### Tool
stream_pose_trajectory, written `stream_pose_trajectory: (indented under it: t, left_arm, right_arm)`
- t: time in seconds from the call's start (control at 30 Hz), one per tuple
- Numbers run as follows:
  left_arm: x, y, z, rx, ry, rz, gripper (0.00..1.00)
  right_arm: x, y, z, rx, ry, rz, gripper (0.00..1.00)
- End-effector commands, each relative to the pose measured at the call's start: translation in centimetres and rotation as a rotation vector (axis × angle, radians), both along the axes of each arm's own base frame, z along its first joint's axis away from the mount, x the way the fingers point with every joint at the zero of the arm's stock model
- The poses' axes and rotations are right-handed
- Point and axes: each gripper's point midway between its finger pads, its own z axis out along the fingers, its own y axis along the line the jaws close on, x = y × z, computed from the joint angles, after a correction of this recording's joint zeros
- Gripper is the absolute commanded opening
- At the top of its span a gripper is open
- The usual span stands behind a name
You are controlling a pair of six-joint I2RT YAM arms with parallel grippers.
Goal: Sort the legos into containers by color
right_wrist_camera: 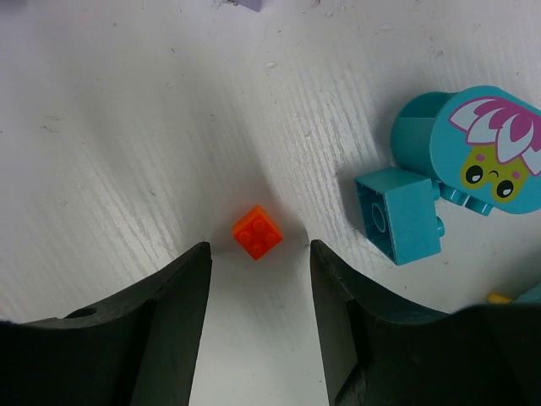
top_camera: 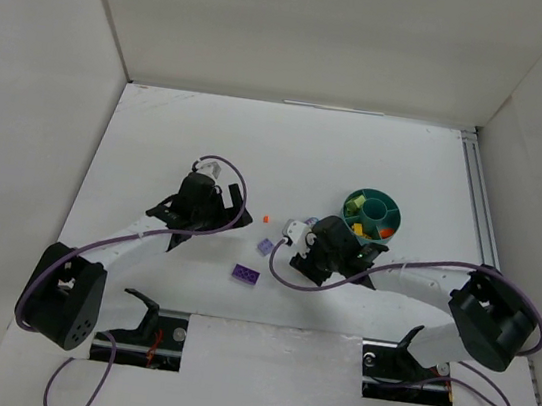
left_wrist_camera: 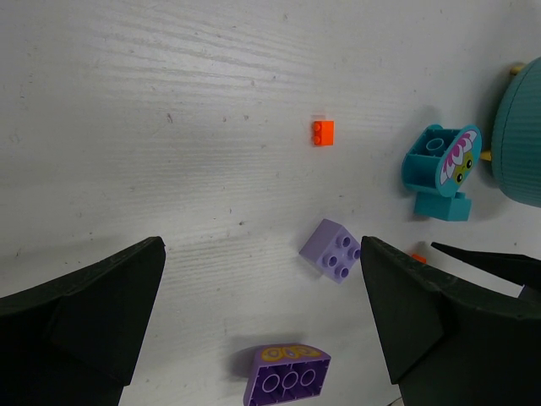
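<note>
Between the spread fingers of the right claw (right_wrist_camera: 259, 254), on the grainy white table (top_camera: 360, 145): an orange brick (right_wrist_camera: 258, 232), touching neither. Teal bowl (left_wrist_camera: 522, 135) nearby. Left claw (left_wrist_camera: 260, 249) spread, lavender brick (left_wrist_camera: 331, 249) ahead. White walls (top_camera: 306, 26) around.

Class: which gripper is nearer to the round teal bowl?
Right. The right gripper sits just left of the teal bowl in the top view, straddling a small orange brick; the left gripper is farther left, past the lavender brick.

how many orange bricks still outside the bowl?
2 orange bricks: one lies alone on the table; the other sits between the right gripper's open fingers. More may be hidden.
</note>
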Motion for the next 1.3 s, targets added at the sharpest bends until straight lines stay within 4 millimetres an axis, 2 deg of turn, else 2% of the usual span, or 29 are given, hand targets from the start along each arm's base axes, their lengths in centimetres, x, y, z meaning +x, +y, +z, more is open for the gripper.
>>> stream_pose_trajectory:
  t: [0.0, 0.13, 0.37, 0.47, 0.63, 0.67, 0.7, 0.83, 0.87, 0.9, 1.0, 1.07, 1.13, 1.2, 1.23, 1.27]
  left_arm:
    - [0.7, -0.5, 1.1, -0.02, -0.04, -0.002, 1.0]
    - [0.7, -0.5, 1.1, -0.02, -0.04, -0.002, 1.0]
    - [0.6, -0.4, 0.9, -0.011, -0.036, -0.008, 1.0]
    - [0.6, -0.4, 0.9, -0.011, -0.036, -0.008, 1.0]
    - [0.6, -0.4, 0.9, -0.011, -0.036, -0.008, 1.0]
    - [0.6, -0.4, 0.9, -0.011, -0.036, -0.008, 1.0]
    - [0.6, -0.4, 0.9, -0.011, -0.036, -0.008, 1.0]
    - [0.6, -0.4, 0.9, -0.005, -0.04, -0.014, 1.0]
    - [0.6, -0.4, 0.9, -0.005, -0.04, -0.014, 1.0]
    - [0.6, -0.4, 0.9, -0.005, -0.04, -0.014, 1.0]
    - [0.6, -0.4, 0.9, -0.005, -0.04, -0.014, 1.0]
    - [1.0, -0.5, 1.4, -0.012, -0.056, -0.014, 1.0]
    - [0.9, -0.6, 1.2, -0.008, -0.049, -0.027, 1.0]
    - [1.3, -0.8, 1.5, -0.013, -0.059, -0.027, 1.0]
    - [1.5, -0.9, 1.8, -0.011, -0.071, -0.032, 1.0]
    - [1.5, -0.9, 1.8, -0.011, -0.071, -0.032, 1.0]
  right_arm:
    - [1.0, 2.1, 2.0, 0.076, -0.051, 0.028, 0.55]
    - [1.5, 2.1, 1.3, 0.052, -0.051, 0.014, 0.55]
    - [1.9, 2.3, 1.3, 0.047, -0.056, 0.008, 0.59]
    - [1.8, 2.3, 1.0, 0.043, -0.045, 0.001, 0.5]
    - [1.7, 2.4, 1.5, 0.056, -0.047, 0.007, 0.43]
    - [1.5, 2.2, 1.6, 0.064, -0.043, -0.002, 0.37]
    - [1.5, 2.0, 1.5, 0.051, -0.043, -0.009, 0.36]
    - [1.7, 1.0, 3.0, 0.057, -0.076, -0.07, 0.31]
    - [1.5, 0.7, 3.3, 0.058, -0.069, -0.077, 0.27]
    - [1.9, 0.8, 4.7, 0.081, -0.101, -0.086, 0.26]
    - [2.0, -0.1, 6.4, 0.083, -0.136, -0.11, 0.23]
    - [2.5, -1.6, 7.9, 0.087, -0.175, -0.168, 0.23]
    - [3.1, -4.1, 9.4, 0.078, -0.197, -0.252, 0.23]
    - [4.2, -6.8, 10.8, 0.064, -0.239, -0.347, 0.23]
    - [4.9, -9.2, 12.6, 0.08, -0.275, -0.426, 0.23]
    - [5.3, -10.5, 13.4, 0.088, -0.299, -0.472, 0.23]
